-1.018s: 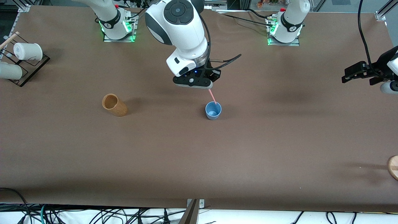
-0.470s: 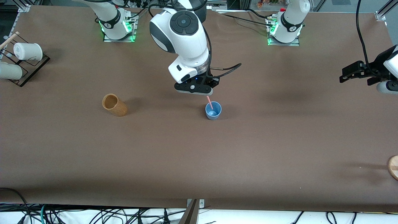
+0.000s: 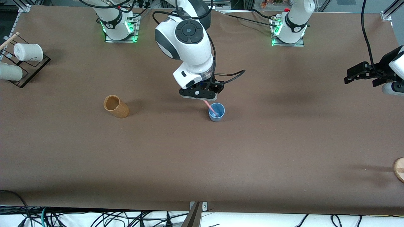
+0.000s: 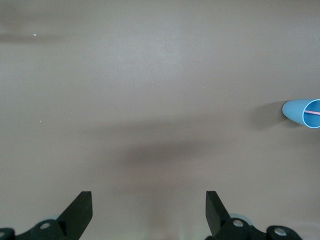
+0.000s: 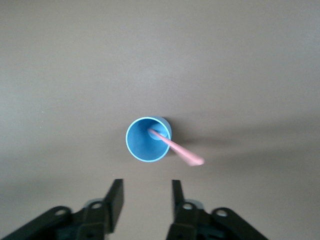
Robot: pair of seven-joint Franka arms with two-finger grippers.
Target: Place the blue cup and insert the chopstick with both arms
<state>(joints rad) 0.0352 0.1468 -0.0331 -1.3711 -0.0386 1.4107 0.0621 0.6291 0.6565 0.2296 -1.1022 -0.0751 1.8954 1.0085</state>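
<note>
Pink chopstick (image 3: pixel 212 109) now leans loose in the blue cup (image 3: pixel 216 112), tip on the cup floor, upper end resting over the rim on the side toward the right arm's base. Half a second ago the right gripper (image 3: pixel 199 94) was higher and the stick ran straight up into it; a second ago higher again. Now it has dropped lower, sitting just above the cup and slightly toward the arm bases from it.

Right gripper: fingers (image 5: pixel 114 200) parted, nothing between them in the right wrist view. The chopstick's free end lies clear of both fingers, no contact visible. So it has let go.

Left gripper (image 3: pixel 358 73): parked over the table edge at the left arm's end, well apart from the cup, waiting. Barely shifted versus the earlier frames. Its fingers (image 4: pixel 80 212) are spread wide, holding nothing.

Cup: upright on the brown table (image 3: pixel 252 151), roughly mid-table, unmoved across all three frames. Tan wooden cup (image 3: pixel 115 106) stands well away from it toward the right arm's end, also unmoved; the rack with white cups (image 3: pixel 22 60) sits farther that way at the table edge.

View differences: the right wrist view looks straight down into the cup (image 5: pixel 148 139) and shows the stick (image 5: pixel 175 147) seated inside. The front view hides the finger gap under the gripper body. The left wrist view catches the cup (image 4: pixel 303 112) only at frame edge, with a pink sliver inside.
</note>
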